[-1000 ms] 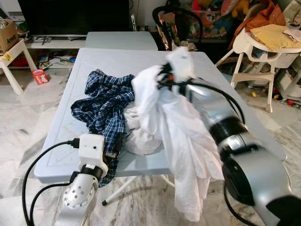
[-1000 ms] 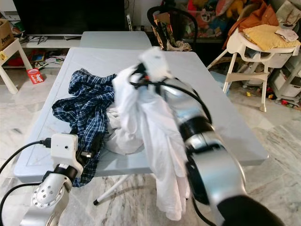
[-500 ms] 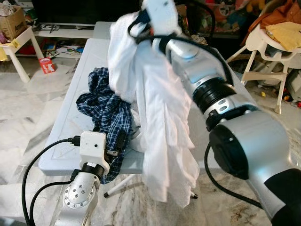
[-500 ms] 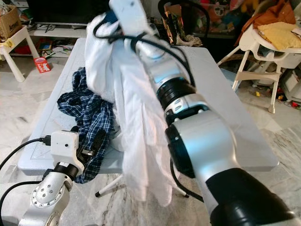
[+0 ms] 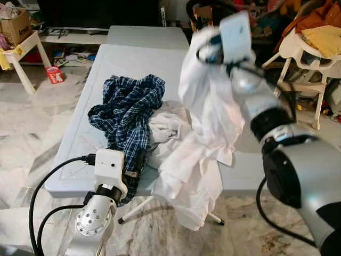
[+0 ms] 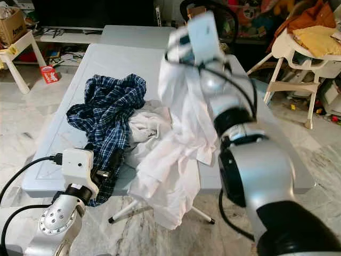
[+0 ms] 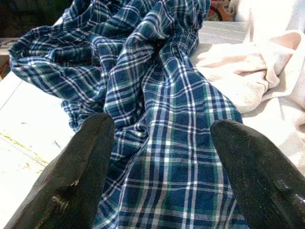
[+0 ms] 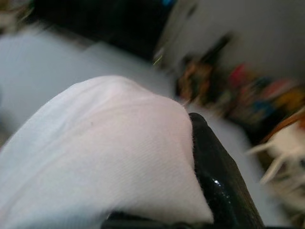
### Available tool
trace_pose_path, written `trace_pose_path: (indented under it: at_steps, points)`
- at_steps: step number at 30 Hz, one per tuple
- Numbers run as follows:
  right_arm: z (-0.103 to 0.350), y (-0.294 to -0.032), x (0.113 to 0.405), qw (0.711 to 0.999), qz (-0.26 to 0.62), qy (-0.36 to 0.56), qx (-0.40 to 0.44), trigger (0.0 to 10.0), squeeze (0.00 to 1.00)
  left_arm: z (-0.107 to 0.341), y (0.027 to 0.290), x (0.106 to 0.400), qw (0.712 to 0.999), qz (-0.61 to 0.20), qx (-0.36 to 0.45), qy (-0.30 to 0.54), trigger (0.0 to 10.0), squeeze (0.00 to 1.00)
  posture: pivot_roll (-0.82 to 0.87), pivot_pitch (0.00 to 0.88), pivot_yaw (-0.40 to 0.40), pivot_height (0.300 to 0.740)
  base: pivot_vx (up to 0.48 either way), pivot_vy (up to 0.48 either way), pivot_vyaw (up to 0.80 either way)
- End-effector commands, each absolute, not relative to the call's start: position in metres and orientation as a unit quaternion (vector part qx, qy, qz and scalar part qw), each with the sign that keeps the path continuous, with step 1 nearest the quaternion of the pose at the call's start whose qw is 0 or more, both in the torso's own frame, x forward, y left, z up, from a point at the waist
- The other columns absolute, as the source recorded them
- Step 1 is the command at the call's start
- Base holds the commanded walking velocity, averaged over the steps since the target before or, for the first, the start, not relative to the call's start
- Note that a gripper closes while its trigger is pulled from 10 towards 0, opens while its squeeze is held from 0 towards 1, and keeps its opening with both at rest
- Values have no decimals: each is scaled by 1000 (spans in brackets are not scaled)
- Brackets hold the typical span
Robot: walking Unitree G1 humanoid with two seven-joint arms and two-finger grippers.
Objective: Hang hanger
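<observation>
Item, right gripper (image 8: 190,157): raised above the grey folding table (image 5: 133,58), fingers pinched on a white garment (image 5: 205,133) that drapes from the grip, trails over the near table edge and hangs toward the marble floor (image 5: 32,133); in the right wrist view the cloth covers most of one black finger (image 8: 224,186). Item, left gripper (image 7: 159,162): low at the near edge of the table, fingers spread wide, nothing between them, pointed at a blue plaid shirt (image 5: 128,106) crumpled on the tabletop and spilling over the edge just beside the white cloth. Item, hanger: none can be made out in these views — if one sits inside the white garment, the folds hide it, and no rail or hook to hang it on can be told. Step in hand, as judged: carrying the white garment sideways over the table. To do it well, the carry should go high enough that the trailing hem leaves the table and the plaid shirt is not dragged along; the pinch looks to be on bunched fabric, so a slow carry would guard against slipping. Containers: a cardboard box (image 5: 15,24) on a small white stand (image 5: 24,53) at far left, contents not legible; a high chair (image 5: 306,58) at far right bearing a yellow cushion (image 5: 322,37).
</observation>
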State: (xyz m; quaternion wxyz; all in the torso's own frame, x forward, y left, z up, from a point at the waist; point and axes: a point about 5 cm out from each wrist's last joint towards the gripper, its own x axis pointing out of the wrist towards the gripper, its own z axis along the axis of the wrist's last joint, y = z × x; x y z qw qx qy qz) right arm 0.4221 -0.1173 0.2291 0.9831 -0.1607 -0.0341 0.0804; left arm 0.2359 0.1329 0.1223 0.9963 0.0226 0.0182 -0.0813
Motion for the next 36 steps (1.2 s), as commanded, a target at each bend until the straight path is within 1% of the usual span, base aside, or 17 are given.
trace_pose_path:
  at_steps: [1, 3, 4, 6, 7, 8, 14, 17, 20, 22, 23, 24, 27, 28, 30, 32, 36]
  points:
    - [216, -115, 420, 983, 111, -4, -145, 10000, 0, 122, 130, 238, 996, -86, 26, 19, 10000, 0, 166, 20, -89, 740, 0, 0, 0]
    - [196, -110, 415, 977, 150, 28, -150, 10000, 0, 122, 130, 238, 995, -91, 22, 20, 10000, 0, 166, 17, -87, 740, 0, 0, 0]
    - [189, -108, 413, 975, 161, 37, -150, 10000, 1000, 122, 130, 238, 995, -94, 20, 20, 10000, 0, 166, 17, -87, 740, 0, 0, 0]
    - [168, -105, 406, 963, 206, 84, -152, 10000, 1000, 123, 126, 238, 992, -126, 6, 21, 10000, 0, 158, 7, -72, 740, 0, 0, 0]
    - [168, -105, 406, 963, 206, 84, -152, 10000, 1000, 123, 126, 238, 992, -126, 6, 21, 10000, 0, 158, 7, -72, 740, 0, 0, 0]
    - [158, -104, 402, 951, 238, 106, -165, 10000, 1000, 125, 120, 236, 987, -160, -5, 22, 10000, 0, 158, 7, -72, 740, 0, 0, 0]
    - [156, -105, 399, 928, 290, 128, -196, 10000, 1000, 123, 109, 232, 974, -225, -15, 33, 10000, 0, 133, 0, -51, 740, 0, 0, 0]
    - [151, -105, 394, 905, 338, 138, -219, 10000, 1000, 123, 102, 231, 965, -259, -14, 35, 10000, 0, 122, 0, -46, 740, 0, 0, 0]
    - [148, -105, 392, 893, 353, 130, -245, 10000, 1000, 122, 103, 234, 967, -254, -10, 33, 10000, 0, 117, 0, -47, 740, 0, 0, 0]
    - [144, -106, 386, 871, 397, 129, -261, 10000, 1000, 122, 106, 237, 969, -245, -10, 31, 10000, 0, 114, 0, -48, 740, 0, 0, 0]
    - [144, -106, 386, 871, 397, 129, -261, 10000, 1000, 122, 106, 237, 969, -245, -10, 31, 10000, 0, 114, 0, -48, 740, 0, 0, 0]
    - [142, -107, 384, 858, 416, 128, -273, 10000, 1000, 122, 106, 238, 969, -243, -11, 31, 10000, 0, 108, 0, -48, 740, 0, 0, 0]
    - [140, -114, 382, 843, 431, 136, -291, 10000, 1000, 121, 104, 238, 969, -246, -15, 34, 10000, 0, 103, 0, -48, 740, 0, 0, 0]
    - [138, -119, 379, 826, 449, 149, -306, 10000, 1000, 120, 102, 238, 968, -249, -16, 35, 10000, 0, 94, 0, -45, 740, 0, 0, 0]
    - [136, -123, 376, 814, 462, 153, -319, 10000, 1000, 120, 101, 238, 967, -251, -17, 34, 10000, 0, 91, 0, -44, 740, 0, 0, 0]
    - [137, -124, 376, 814, 465, 151, -312, 10000, 1000, 120, 100, 239, 967, -253, -18, 34, 10000, 0, 85, 0, -43, 740, 0, 0, 0]
    - [155, -123, 385, 859, 416, 104, -280, 10000, 1000, 121, 99, 244, 967, -251, -19, 30, 10000, 0, 76, 0, -45, 740, 0, 0, 0]
